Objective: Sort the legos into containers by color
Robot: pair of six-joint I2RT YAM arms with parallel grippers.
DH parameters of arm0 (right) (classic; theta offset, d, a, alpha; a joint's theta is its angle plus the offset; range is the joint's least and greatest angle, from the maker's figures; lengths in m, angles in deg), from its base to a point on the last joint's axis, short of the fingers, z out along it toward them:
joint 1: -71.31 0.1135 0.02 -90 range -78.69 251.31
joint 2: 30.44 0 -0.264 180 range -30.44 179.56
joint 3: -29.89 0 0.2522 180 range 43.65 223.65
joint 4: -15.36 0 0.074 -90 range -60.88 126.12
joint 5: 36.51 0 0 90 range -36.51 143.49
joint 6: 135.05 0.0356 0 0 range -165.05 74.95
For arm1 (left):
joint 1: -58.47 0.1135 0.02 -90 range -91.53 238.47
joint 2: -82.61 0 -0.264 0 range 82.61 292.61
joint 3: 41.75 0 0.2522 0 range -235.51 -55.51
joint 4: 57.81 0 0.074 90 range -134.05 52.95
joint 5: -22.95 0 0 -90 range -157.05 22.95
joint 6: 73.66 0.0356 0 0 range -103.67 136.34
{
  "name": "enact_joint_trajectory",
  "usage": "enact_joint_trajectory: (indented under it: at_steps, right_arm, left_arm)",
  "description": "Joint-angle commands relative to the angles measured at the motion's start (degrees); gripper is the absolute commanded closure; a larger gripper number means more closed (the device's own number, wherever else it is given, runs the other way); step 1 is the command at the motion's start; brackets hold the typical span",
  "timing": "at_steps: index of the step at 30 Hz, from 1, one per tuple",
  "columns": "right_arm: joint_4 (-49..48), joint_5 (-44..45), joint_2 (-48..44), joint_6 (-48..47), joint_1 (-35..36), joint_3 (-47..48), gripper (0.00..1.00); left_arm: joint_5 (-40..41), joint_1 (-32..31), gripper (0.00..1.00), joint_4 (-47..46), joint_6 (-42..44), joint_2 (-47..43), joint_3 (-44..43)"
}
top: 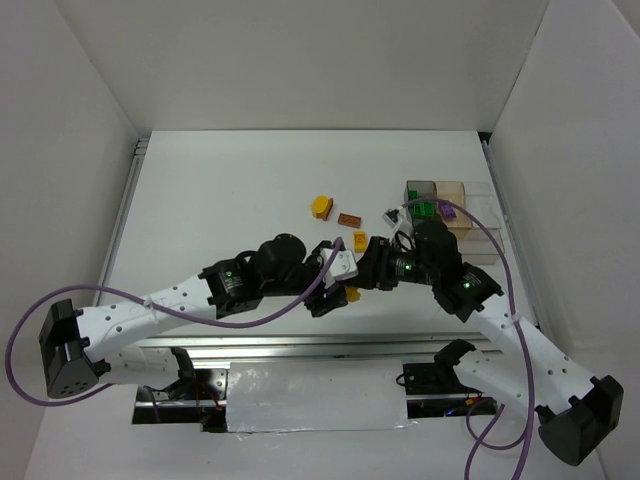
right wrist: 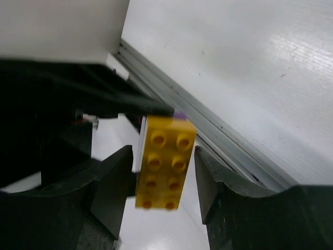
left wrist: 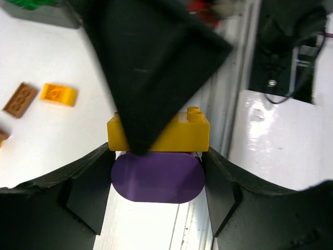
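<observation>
"Tray (top: 452,192) — where?"
"Far right of the table (top: 230,190)."
"And your fingers?"
"My left gripper (left wrist: 157,166) pinches a purple brick (left wrist: 157,182) that touches a yellow brick (left wrist: 190,136) near the front edge — my right gripper (right wrist: 164,156) is spread, straddling the yellow."

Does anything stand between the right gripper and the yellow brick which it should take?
Nothing visible does: the yellow brick sits between the fingers of the right gripper. However, a purple piece, held in the left gripper, is pressed against it.
</observation>
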Motion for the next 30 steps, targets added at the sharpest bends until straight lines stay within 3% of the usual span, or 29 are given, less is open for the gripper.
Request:
enact_joint_trajectory:
  at_steps: [1, 6, 9, 12, 14, 20, 23, 30]
  right_arm:
    - [2.76, -6.16, -2.15, -2.08, 1.39, 1.79, 0.4]
    - [2.05, -8.54, -3.73, -1.28, 1.48, 0.74, 0.28]
    - [2.75, -7.84, -4.26, -1.46, 1.39, 1.18, 0.36]
    - [3.46, -6.17, -3.74, -2.16, 1.3, 1.7, 0.55]
    - [3.46, -4.94, -3.04, -2.34, 1.39, 2.06, 0.59]
    - [1.09, -3.53, -0.67, -1.64, 1.39, 1.62, 0.53]
    - [0.82, -2.84, -0.66, -1.55, 1.3, 1.97, 1.0]
    - [2.23, -0.36, -5.14, -6.63, -1.85, 3.37, 1.0]
  left_arm:
    - [4.18, 0.92, 1.0, -3.41, 1.64, -1.37, -1.07]
    - [4.97, 0.92, 1.0, -3.23, 1.9, -0.85, -1.06]
    - [4.62, 0.92, 1.0, -3.14, 1.9, -0.93, -0.98]
    - [3.83, 0.92, 1.0, -3.5, 1.9, -1.11, -0.89]
    - [2.96, 0.92, 1.0, -3.15, 1.99, -1.2, -1.15]
    - [0.4, 0.92, 1.0, -3.58, 1.81, -2.16, -0.54]
    - [0.58, 0.92, 1.0, -3.32, 1.9, -2.25, -0.36]
    - [1.72, 0.92, 1.0, -3.93, 1.73, -3.92, 1.3]
